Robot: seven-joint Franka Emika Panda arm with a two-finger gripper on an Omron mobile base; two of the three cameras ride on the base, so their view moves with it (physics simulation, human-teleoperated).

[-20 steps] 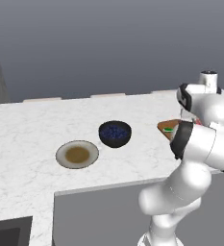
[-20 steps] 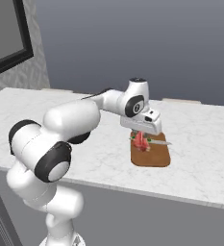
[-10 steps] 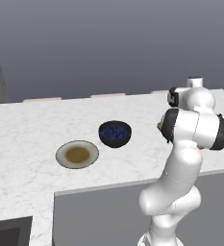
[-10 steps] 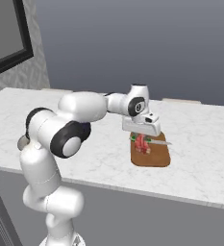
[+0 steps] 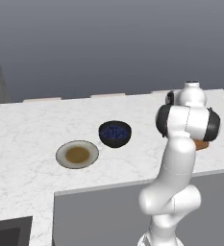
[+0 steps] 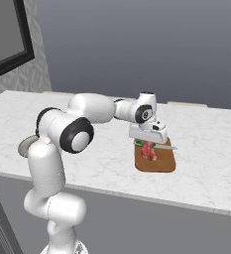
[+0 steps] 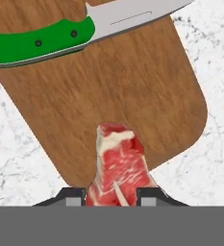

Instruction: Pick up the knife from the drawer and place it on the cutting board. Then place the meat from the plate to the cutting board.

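Hand view is showing the end effector (image 7: 111,192) clamping the meat (image 7: 117,163) between its fingers, hanging over the near end of the cutting board (image 7: 132,96) — the knife (image 7: 75,29) is already lying across the board's far end. Releasing too early near the board's edge is risking the meat tipping onto the table (image 7: 214,158) — it is standing upright.

The brown wooden cutting board (image 7: 128,91) lies flat on the counter. The knife (image 7: 80,29) with a green handle is laid across its far part. The red meat (image 7: 117,168) is held over the board. The round plate (image 5: 77,154) is seen well to the left.
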